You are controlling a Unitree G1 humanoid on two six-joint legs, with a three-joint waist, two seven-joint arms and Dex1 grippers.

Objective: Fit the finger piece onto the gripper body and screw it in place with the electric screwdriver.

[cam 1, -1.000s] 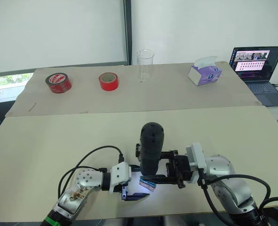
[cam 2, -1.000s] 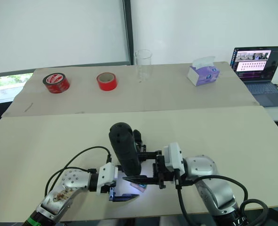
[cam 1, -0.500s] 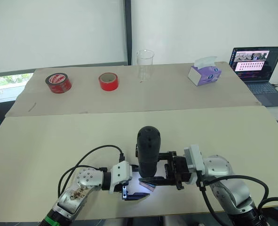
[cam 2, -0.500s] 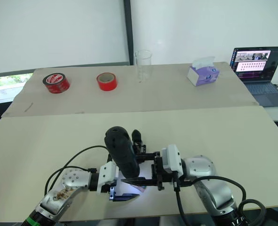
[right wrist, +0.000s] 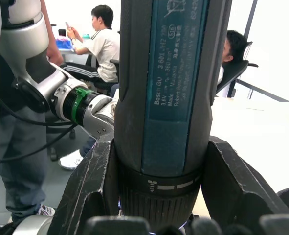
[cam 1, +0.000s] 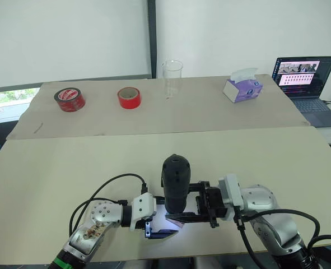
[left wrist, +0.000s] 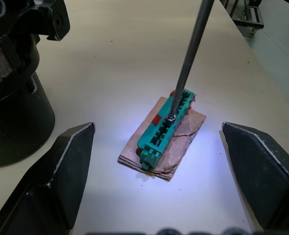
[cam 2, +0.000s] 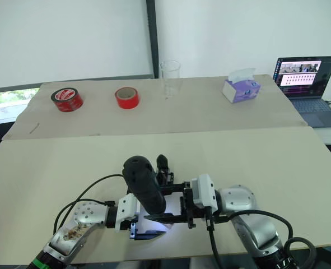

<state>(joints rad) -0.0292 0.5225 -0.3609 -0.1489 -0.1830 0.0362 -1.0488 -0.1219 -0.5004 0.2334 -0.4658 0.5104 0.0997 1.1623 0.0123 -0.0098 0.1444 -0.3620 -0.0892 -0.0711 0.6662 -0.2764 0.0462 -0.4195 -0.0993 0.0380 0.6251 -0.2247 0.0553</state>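
We see the screwdriver (cam 1: pixel 176 182) upright at the table's (cam 1: pixel 53 168) near middle, gripped round its barrel by the right gripper (right wrist: pixel 159 193). Its bit (left wrist: pixel 189 54) meets a green block (left wrist: pixel 165 128) lying on a brown scrap (left wrist: pixel 183 134), lit white. Left gripper (left wrist: pixel 159 161) sits astride the block, fingers (left wrist: pixel 61 171) spread wide, holding nothing. Gripper body (left wrist: pixel 17 83) stands just beyond the block. We cannot make out the finger piece. Far side: two red tape rolls (cam 1: pixel 70 99), a beaker (cam 1: pixel 172 77), tissue box (cam 1: pixel 243 87), laptop (cam 1: pixel 305 78).
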